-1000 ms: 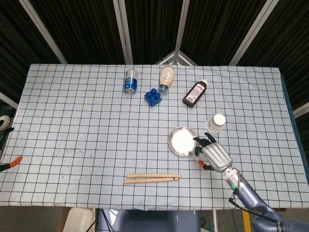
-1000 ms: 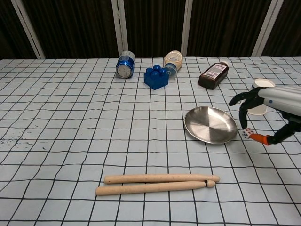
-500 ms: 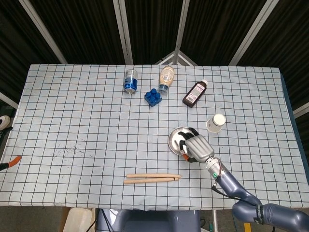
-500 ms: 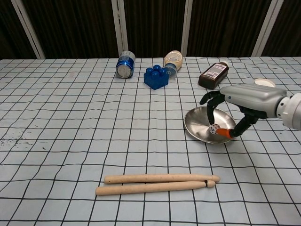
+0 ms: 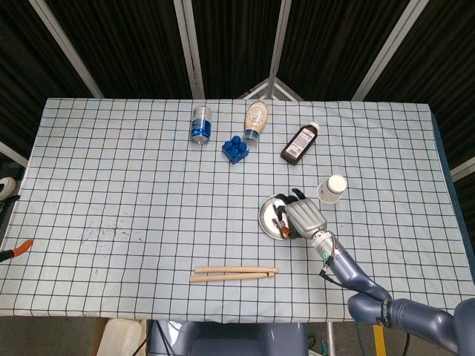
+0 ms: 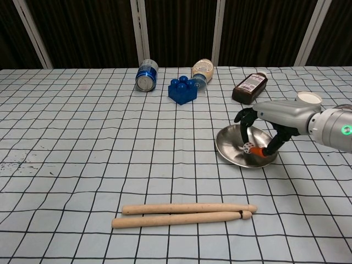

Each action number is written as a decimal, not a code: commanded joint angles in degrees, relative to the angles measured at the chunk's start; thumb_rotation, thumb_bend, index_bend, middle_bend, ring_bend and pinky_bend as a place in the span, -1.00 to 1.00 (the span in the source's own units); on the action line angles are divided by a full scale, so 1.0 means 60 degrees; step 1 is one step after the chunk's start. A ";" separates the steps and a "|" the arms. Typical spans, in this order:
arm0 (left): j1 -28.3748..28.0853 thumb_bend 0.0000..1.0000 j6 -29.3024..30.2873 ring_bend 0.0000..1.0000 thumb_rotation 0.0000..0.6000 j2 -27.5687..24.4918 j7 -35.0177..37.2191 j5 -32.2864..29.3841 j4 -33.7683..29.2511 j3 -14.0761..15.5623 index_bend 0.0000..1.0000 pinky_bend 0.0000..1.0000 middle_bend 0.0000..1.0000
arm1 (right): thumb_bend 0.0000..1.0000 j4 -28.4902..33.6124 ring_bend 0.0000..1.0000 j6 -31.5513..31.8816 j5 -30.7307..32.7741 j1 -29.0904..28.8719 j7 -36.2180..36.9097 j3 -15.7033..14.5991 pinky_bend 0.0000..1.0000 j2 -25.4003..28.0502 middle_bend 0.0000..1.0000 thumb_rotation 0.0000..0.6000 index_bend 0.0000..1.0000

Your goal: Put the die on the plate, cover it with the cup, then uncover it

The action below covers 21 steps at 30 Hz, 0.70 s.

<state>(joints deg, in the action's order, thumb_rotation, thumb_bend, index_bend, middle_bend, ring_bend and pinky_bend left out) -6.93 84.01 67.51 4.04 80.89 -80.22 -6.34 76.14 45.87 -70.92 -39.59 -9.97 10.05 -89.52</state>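
The round metal plate (image 6: 230, 150) lies right of the table's middle, also seen from above (image 5: 267, 213). My right hand (image 6: 275, 113) reaches over it from the right, its fingers curled down into the bowl (image 5: 300, 216). A small white die (image 6: 248, 147) with dark dots sits pinched between a black fingertip and the orange-tipped thumb, low at the plate's surface. The white paper cup (image 6: 307, 99) stands upright just behind the right hand (image 5: 332, 188). Of my left hand only an orange fingertip (image 5: 22, 245) and parts of black fingers show at the left edge.
At the back lie a blue can (image 5: 201, 124), a blue toy block (image 5: 234, 149), a tipped sauce bottle (image 5: 256, 119) and a brown bottle (image 5: 300, 142). Two wooden sticks (image 5: 234, 274) lie side by side near the front edge.
My right hand has carried the die leftward from the cloth beside the plate to over the plate, then lowered it into the bowl. The cup has not moved.
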 commanded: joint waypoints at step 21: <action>0.0002 -0.57 0.0002 -1.00 1.00 0.0056 -0.0136 -0.0058 0.0052 -0.0011 -0.65 -0.87 -1.00 | -0.09 -0.0893 -0.54 -0.0057 0.0176 -0.0284 0.0023 -0.0115 -0.83 -0.0309 -0.65 1.00 0.10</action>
<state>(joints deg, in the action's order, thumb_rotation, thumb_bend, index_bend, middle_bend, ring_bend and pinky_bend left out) -6.92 84.02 67.85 3.22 80.54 -79.91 -6.40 70.92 45.57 -69.93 -41.21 -9.62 9.48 -91.32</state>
